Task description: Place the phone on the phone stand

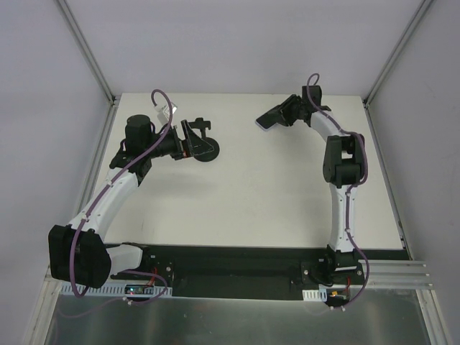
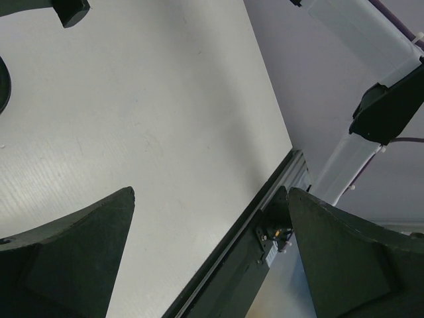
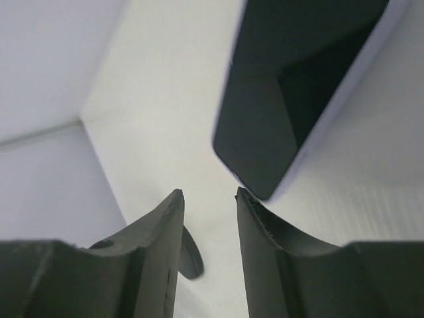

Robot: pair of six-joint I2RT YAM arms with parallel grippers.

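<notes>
Nearest the lens, the right gripper [image 3: 209, 193] is seen with its two fingers narrowly parted and nothing caught between them, so it is judged released. Just past its fingertips the phone [image 3: 278, 99] is found, its dark screen turned toward the wrist camera and its pale edge showing. It sits close to the far edge of the tabletop [image 1: 273, 194], toward the far right corner (whether it lies flat or is tipped up on one side cannot be told). No contact between finger and phone can be made out with certainty.

Further out, the phone stand [image 1: 203, 142] is placed near the far edge, left of the middle and well apart from the phone, with its cradle bare. Beside it the left gripper [image 2: 211, 192] is spread wide around nothing, the stand lying off to one side of its fingers.

Nothing of the task is judged done yet. The phone has to be grasped, carried across toward the far left and seated in the cradle.
</notes>
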